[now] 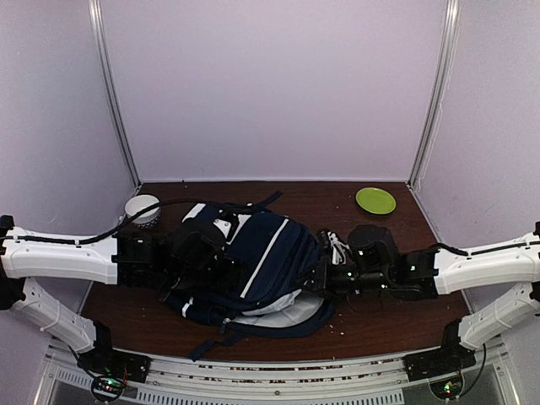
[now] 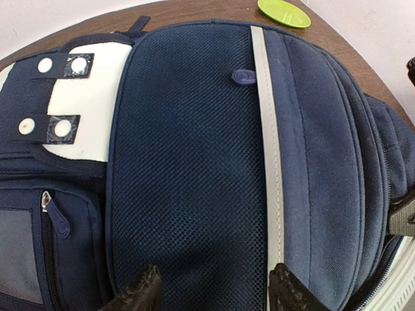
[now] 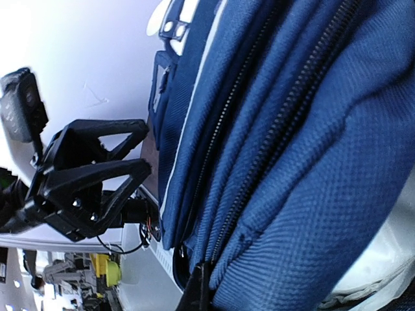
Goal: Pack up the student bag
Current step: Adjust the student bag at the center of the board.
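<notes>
The student bag [image 1: 261,253] lies flat at the centre of the table [image 1: 380,325]; the left gripper [image 1: 198,249] hangs over its left part; the right gripper [image 1: 325,274] sits at its right edge; a bowl [image 1: 142,207] stands behind it to the left, a plate [image 1: 375,200] behind it to the right.

Laboratory robot test cell — plain pale walls [image 1: 270,84], metal corner posts [image 1: 114,93], a brown table [image 1: 388,325] and a slotted metal mounting rail [image 1: 270,380] along the near edge.
</notes>
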`<state>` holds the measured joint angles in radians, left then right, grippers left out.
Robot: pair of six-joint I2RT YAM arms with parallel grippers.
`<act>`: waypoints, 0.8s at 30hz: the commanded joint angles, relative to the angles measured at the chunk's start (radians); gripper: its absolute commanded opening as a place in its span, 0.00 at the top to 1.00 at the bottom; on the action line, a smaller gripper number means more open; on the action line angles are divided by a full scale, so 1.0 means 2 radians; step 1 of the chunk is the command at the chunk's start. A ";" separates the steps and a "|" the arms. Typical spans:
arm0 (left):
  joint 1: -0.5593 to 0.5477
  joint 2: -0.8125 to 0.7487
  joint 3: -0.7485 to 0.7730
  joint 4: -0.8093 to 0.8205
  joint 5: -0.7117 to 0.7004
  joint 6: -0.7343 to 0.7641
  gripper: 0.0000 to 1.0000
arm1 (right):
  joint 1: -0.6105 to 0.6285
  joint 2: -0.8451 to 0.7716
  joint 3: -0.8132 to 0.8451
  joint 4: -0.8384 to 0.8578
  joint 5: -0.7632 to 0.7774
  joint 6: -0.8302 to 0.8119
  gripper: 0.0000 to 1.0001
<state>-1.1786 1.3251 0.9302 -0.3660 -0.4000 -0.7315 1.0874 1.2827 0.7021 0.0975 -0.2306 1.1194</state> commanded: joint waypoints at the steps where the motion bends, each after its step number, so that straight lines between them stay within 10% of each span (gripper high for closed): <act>1: 0.011 -0.008 -0.006 0.037 0.033 -0.003 0.05 | 0.013 -0.031 0.014 -0.010 -0.034 -0.116 1.00; 24: -0.026 0.069 0.110 -0.030 0.133 0.087 0.07 | 0.016 -0.047 -0.037 0.051 -0.046 -0.250 1.00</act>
<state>-1.2007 1.3987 1.0962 -0.3534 -0.1268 -0.6285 1.1042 1.1915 0.6140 0.1493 -0.2775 0.6353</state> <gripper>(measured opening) 0.939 0.022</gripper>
